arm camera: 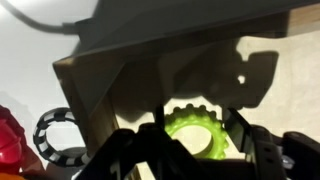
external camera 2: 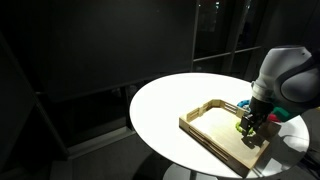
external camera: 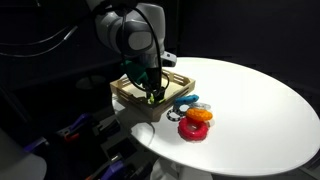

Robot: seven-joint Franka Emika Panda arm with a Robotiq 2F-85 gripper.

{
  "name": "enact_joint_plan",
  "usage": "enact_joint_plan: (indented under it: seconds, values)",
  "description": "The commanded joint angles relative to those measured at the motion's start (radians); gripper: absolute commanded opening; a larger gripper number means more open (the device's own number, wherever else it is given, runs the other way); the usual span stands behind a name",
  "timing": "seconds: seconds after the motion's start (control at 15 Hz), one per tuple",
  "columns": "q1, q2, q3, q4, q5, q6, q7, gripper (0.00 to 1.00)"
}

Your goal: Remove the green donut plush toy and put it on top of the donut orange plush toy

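The green donut plush toy (arm camera: 195, 132) lies flat on the floor of a wooden tray (external camera: 128, 90), near its wall. My gripper (external camera: 152, 92) is lowered into the tray right over it. In the wrist view the gripper (arm camera: 198, 150) is closed, with one finger on each side of the green ring, which keeps its round shape. The green ring shows as a small spot under the gripper in both exterior views (external camera 2: 246, 127). The donut orange plush toy (external camera: 199, 115) sits on the white table outside the tray, resting on a red ring (external camera: 192, 130).
A light-blue ring (external camera: 186, 103) lies beside the orange one, close to the tray. The tray (external camera 2: 212, 135) sits near the edge of the round white table (external camera: 260, 110). In the wrist view the tray wall (arm camera: 90, 90) stands left of the green ring; the red ring (arm camera: 8, 135) is beyond it.
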Motion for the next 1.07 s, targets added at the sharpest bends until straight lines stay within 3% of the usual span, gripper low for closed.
enact_joint_plan:
  seconds: [0.0, 0.47, 0.53, 0.73, 1.0]
  values:
    - [0.003, -0.043, -0.002, 0.003, -0.003, -0.022, 0.022, 0.38]
    - [-0.006, -0.126, 0.007, 0.019, 0.002, -0.057, 0.013, 0.38]
    - [-0.005, -0.129, 0.003, 0.022, -0.003, -0.063, 0.017, 0.82]
    - [-0.003, -0.125, -0.003, 0.033, -0.015, -0.069, 0.03, 0.99]
    - [0.0, -0.111, -0.011, 0.044, -0.026, -0.063, 0.043, 1.0]
